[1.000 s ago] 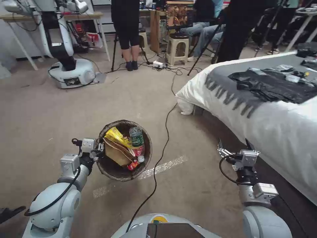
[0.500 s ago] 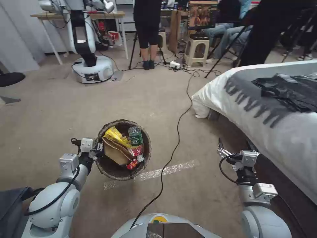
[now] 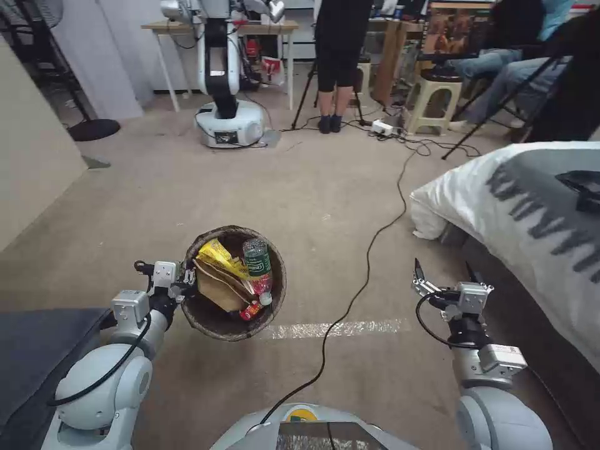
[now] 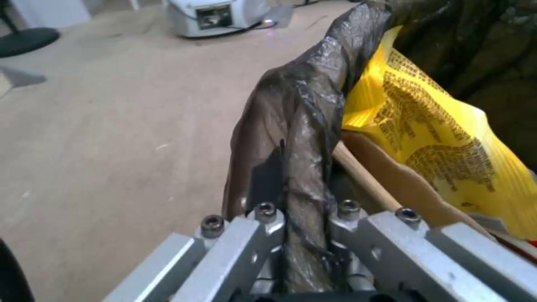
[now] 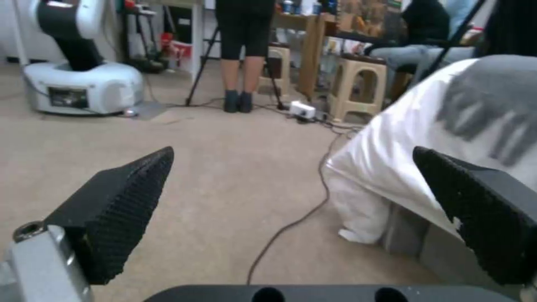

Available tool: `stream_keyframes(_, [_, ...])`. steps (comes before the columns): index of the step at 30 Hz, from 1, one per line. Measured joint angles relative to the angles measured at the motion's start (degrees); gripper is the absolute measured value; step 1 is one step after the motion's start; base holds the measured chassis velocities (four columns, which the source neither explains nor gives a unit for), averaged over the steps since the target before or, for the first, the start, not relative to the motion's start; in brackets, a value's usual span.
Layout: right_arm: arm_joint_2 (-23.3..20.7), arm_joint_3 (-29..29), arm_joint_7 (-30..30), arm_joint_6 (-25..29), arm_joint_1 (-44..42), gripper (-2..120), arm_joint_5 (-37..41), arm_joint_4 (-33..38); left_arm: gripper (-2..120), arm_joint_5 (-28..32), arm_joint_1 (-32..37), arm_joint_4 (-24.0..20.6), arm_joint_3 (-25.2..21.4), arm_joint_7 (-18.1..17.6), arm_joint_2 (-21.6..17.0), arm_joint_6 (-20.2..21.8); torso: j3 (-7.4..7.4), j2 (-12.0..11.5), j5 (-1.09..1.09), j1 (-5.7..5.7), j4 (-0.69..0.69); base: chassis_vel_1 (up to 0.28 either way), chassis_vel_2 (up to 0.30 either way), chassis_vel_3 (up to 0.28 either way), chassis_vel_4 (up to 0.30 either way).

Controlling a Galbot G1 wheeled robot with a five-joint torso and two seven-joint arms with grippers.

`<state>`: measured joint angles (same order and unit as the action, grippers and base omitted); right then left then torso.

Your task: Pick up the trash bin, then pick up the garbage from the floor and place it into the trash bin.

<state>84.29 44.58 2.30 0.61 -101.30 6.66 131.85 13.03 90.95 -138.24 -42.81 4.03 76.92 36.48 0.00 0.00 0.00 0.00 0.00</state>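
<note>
Your right gripper (image 5: 291,209), spread wide above the carpet

You see its two black ribbed pads (image 5: 120,201) well apart with nothing between them, and a dark cable (image 5: 296,218) trailing across the beige floor (image 5: 224,167) in the gap. The white-draped corner of a bed (image 5: 425,138) with a grey cover stands just behind the far pad. Beyond, you have another white robot's base (image 5: 84,88), a person's dark-clothed legs (image 5: 241,63) beside a tripod, and a beige stool (image 5: 358,88).

Ahead of you a black cable (image 3: 369,240) snakes across the beige carpet (image 3: 187,187), crossing a pale tape strip (image 3: 331,329). A white-covered bed (image 3: 531,212) lies to your right. Farther off stand another white robot (image 3: 225,94), a wooden table (image 3: 219,28) and a plastic stool (image 3: 434,103).
</note>
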Motion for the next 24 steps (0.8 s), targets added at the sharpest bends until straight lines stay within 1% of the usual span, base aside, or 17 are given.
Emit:
stream_keyframes(6, [0.0,0.2,0.0,0.0,0.0,100,0.2,0.0,3,0.0,-0.1,0.1,0.1,0.0,0.0,0.0,0.00,0.0,0.00,0.00,0.00,0.088,0.075,0.081,0.068])
stream_keyframes(12, [0.0,0.4,0.0,-0.1,0.0,100,0.2,0.1,3,-0.1,-0.2,0.4,0.2,0.0,0.1,-0.9,0.00,0.0,0.00,0.00,0.03,0.076,0.071,0.060,0.074])
stream_keyframes(17, [0.0,0.4,0.0,-0.4,0.2,100,0.3,0.1,3,-0.2,-0.6,0.6,0.4,0.0,-0.1,-0.9,0.00,0.0,0.00,0.00,-0.02,0.000,0.000,0.000,0.000])
stream_keyframes(20, [0.0,0.4,0.0,-0.8,0.3,100,0.3,0.2,3,0.3,-1.3,1.1,0.4,-0.1,-0.6,-0.7,0.00,0.0,0.00,0.00,0.00,0.000,0.000,0.000,0.000])
stream_keyframes(24, [-0.1,0.3,0.1,-1.3,0.7,100,0.3,0.2,3,1.1,-2.5,1.7,0.4,-0.2,-1.7,0.0,0.00,0.0,0.00,0.00,0.00,0.000,0.000,0.000,0.000])
